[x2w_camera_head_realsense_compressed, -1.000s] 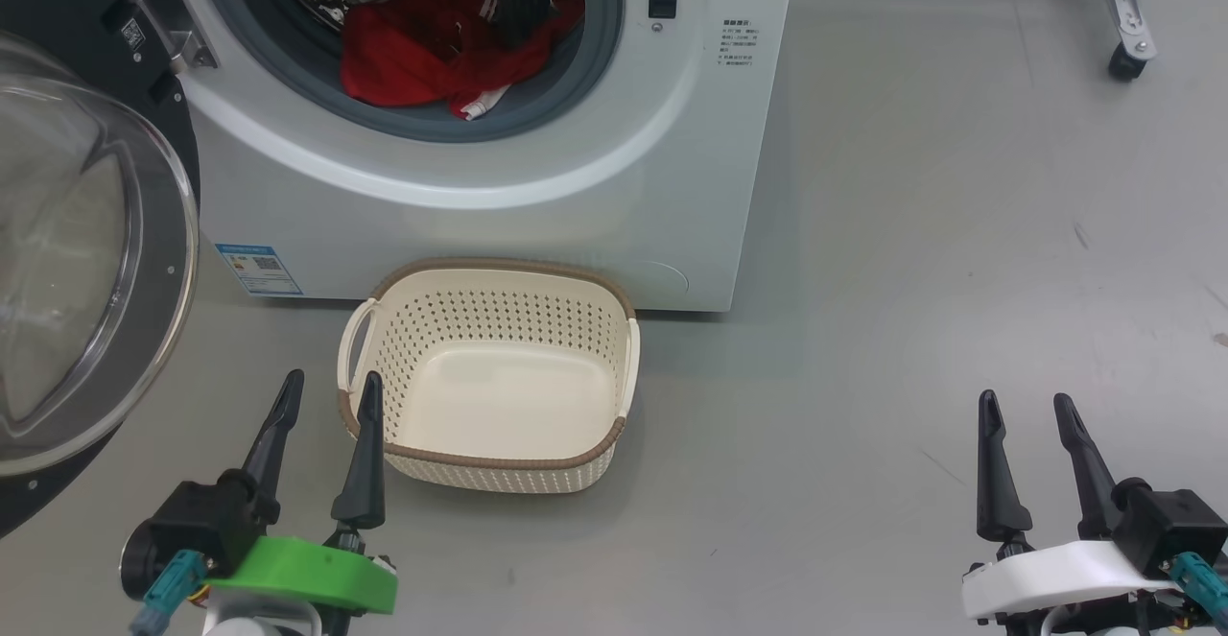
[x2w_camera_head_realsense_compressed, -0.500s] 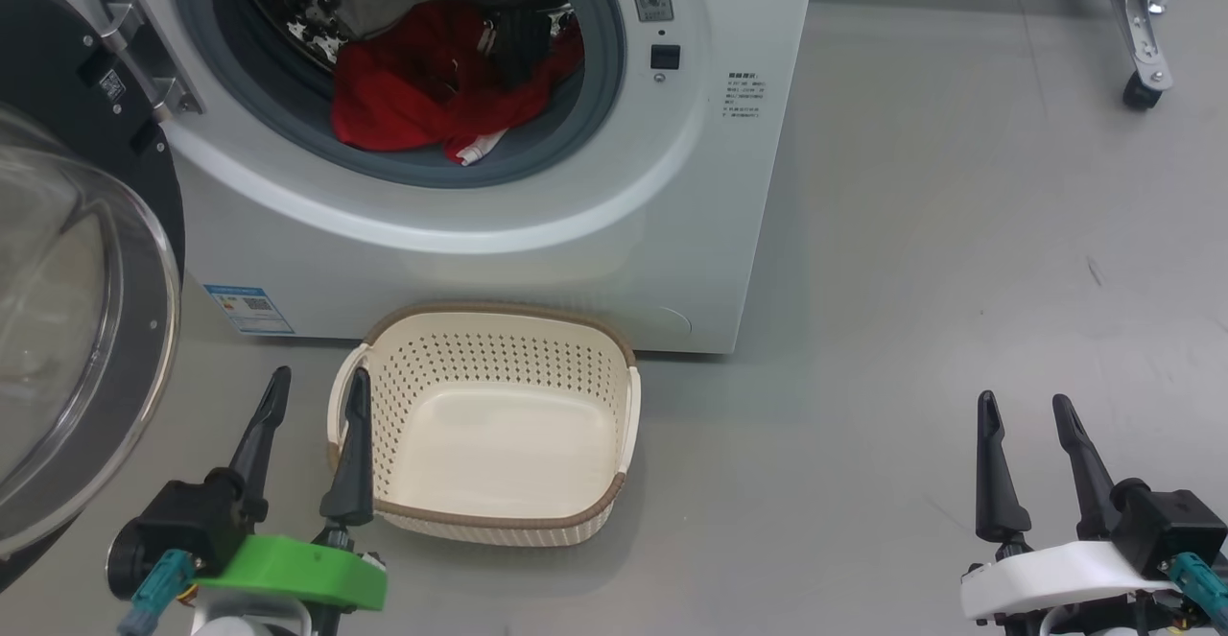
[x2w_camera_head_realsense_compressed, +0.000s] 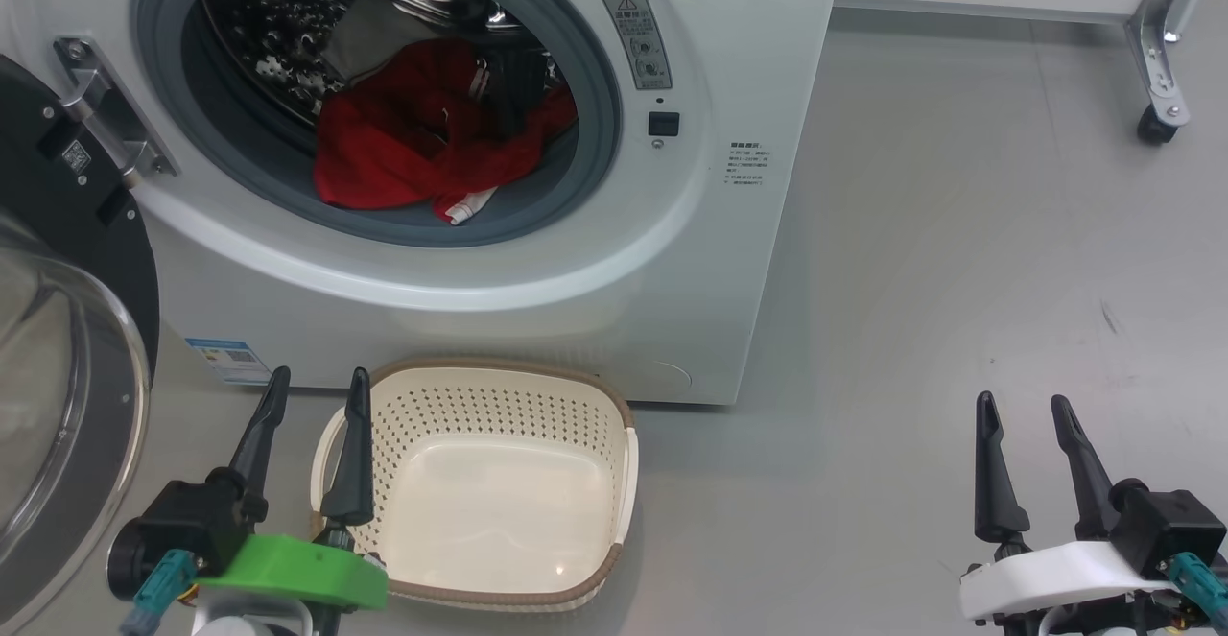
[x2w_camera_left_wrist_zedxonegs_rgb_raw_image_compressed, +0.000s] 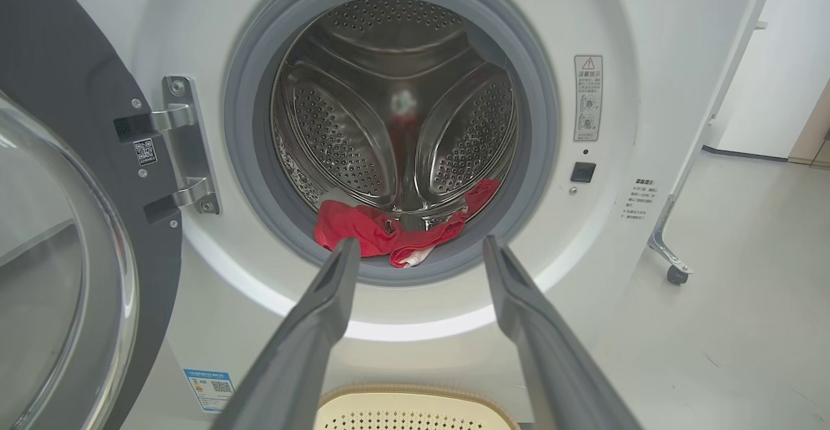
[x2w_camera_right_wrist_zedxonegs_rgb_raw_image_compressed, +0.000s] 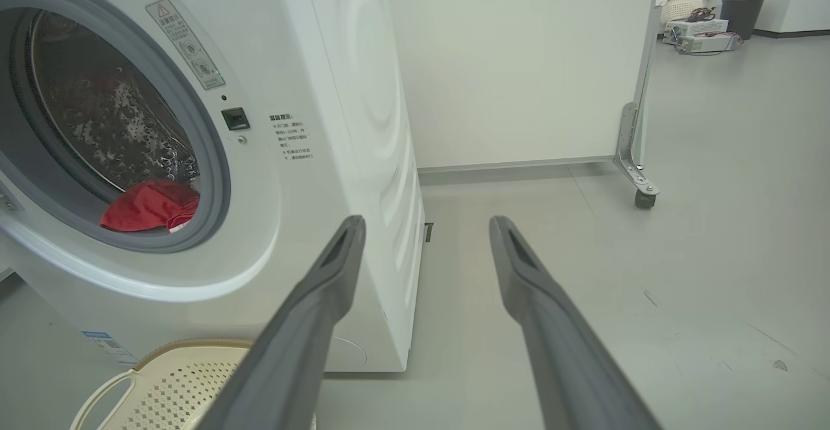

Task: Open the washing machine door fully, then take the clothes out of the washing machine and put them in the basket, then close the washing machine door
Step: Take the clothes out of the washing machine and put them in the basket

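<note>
The left gripper (x2w_camera_head_realsense_compressed: 319, 374) holds its 2 long, tapered dark fingers spread apart, gripping nothing. In the head view its right finger crosses the left edge of the cream perforated plastic basket (x2w_camera_head_realsense_compressed: 499, 367) with a brown woven-look rim. Ahead of those fingers, crumpled bright red clothes (x2w_camera_head_realsense_compressed: 413, 142) with white trim lie low in the dimpled steel drum (x2w_camera_left_wrist_zedxonegs_rgb_raw_image_compressed: 402, 93) of the white front-loading washing machine (x2w_camera_head_realsense_compressed: 576, 310). The round black-rimmed door (x2w_camera_head_realsense_compressed: 86, 281) with bulging clear glass stands open to their left. The right gripper (x2w_camera_head_realsense_compressed: 1022, 399), fingers likewise apart, hovers over smooth grey floor (x2w_camera_head_realsense_compressed: 959, 281).
</note>
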Motion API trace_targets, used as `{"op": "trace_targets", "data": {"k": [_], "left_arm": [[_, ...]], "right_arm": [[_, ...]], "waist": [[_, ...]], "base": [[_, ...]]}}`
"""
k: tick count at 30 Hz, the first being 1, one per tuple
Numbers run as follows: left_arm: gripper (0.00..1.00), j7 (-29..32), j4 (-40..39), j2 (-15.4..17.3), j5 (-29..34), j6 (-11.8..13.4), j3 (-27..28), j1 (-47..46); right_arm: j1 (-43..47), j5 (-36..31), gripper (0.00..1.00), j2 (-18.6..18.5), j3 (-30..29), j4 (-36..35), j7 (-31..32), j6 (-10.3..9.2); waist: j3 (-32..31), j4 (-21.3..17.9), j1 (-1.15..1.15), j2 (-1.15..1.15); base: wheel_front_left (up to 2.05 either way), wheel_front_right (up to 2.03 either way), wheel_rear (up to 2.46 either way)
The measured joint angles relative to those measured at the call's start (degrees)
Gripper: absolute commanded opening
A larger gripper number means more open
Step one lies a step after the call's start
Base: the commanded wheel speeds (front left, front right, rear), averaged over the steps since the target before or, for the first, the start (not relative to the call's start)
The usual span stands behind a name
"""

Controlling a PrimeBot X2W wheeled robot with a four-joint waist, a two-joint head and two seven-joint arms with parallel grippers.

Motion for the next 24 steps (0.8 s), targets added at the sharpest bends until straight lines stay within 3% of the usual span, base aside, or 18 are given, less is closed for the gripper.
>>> {"op": "trace_targets", "data": {"k": [24], "left_arm": [[1.0,0.0,0.6,-0.3,0.6,0.0,-0.6,0.0]], "right_arm": [[-0.1,-0.4,1.0,0.4,-0.1,0.5,0.0,0.43]], "waist": [[-0.4,-0.2,0.0,0.0]], "base": [[0.21,-0.21,0.0]]}}
